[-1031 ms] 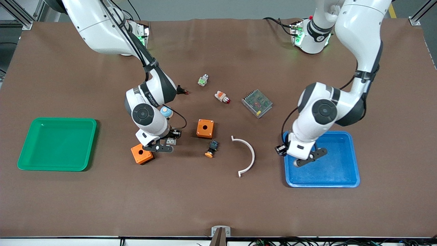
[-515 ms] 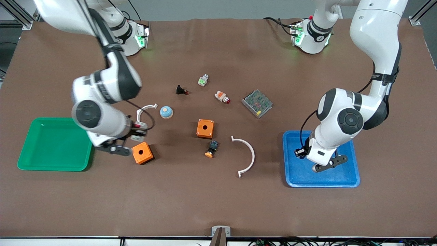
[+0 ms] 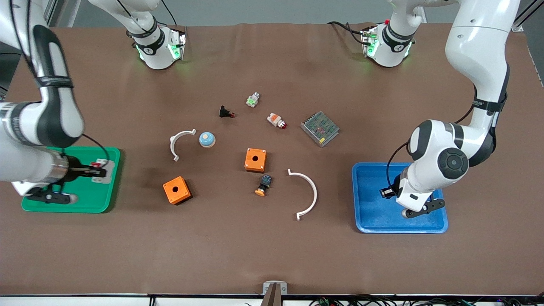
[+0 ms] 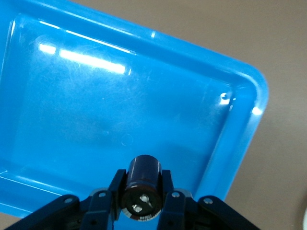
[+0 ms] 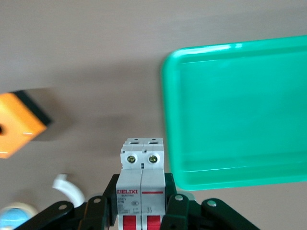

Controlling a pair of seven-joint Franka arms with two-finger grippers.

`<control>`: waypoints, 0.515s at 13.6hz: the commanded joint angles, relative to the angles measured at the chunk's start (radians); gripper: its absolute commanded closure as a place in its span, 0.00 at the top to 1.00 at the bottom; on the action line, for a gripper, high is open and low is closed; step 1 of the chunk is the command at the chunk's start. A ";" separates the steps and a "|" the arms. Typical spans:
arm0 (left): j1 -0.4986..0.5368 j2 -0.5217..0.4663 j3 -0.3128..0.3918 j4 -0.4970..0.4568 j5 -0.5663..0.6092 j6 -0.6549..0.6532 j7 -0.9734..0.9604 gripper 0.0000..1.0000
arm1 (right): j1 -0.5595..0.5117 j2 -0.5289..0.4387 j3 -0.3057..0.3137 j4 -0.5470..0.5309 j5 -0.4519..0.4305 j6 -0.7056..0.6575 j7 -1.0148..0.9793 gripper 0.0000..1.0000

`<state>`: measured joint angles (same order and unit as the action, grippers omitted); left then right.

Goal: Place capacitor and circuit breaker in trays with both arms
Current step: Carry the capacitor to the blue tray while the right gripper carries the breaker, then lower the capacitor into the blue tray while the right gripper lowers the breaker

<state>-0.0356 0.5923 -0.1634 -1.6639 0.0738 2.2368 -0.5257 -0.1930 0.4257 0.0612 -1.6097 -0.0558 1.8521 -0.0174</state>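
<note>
The capacitor (image 4: 142,184), a stubby black cylinder, sits clamped in my left gripper (image 4: 142,192), which is shut on it. It hangs low over the blue tray (image 4: 96,96). In the front view that gripper (image 3: 420,210) is above the tray's (image 3: 369,221) middle, at the left arm's end; the capacitor is hidden there. My right gripper (image 5: 142,203) is shut on the circuit breaker (image 5: 142,175), a white-grey block with red levers. In the front view the breaker (image 3: 104,178) and the right gripper (image 3: 97,172) hover over the green tray's (image 3: 63,204) rim, on the side toward the table's middle.
Between the trays lie two orange boxes (image 3: 255,160) (image 3: 177,190), two white arcs (image 3: 180,142) (image 3: 307,193), a blue dome button (image 3: 207,139), an orange-capped button (image 3: 263,185), a black push-button (image 3: 225,112), an indicator lamp (image 3: 276,120), a small green-white part (image 3: 253,100) and a meshed power unit (image 3: 320,128).
The right arm has swung from beside the orange box to the green tray, carrying the circuit breaker. The left gripper has moved farther across the blue tray toward the left arm's end.
</note>
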 commanded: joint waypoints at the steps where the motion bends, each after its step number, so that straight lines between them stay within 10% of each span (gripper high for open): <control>1: 0.002 0.023 -0.008 0.010 0.014 -0.005 0.006 0.00 | -0.097 0.038 0.023 0.040 -0.067 0.007 -0.105 0.08; 7: 0.011 0.075 -0.007 0.009 0.015 0.007 0.007 0.00 | -0.233 0.091 0.022 0.019 -0.075 0.136 -0.223 0.08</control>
<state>-0.0356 0.6520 -0.1668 -1.6638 0.0738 2.2383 -0.5257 -0.3881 0.4952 0.0605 -1.6070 -0.1011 1.9696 -0.2203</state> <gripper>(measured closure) 0.656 0.604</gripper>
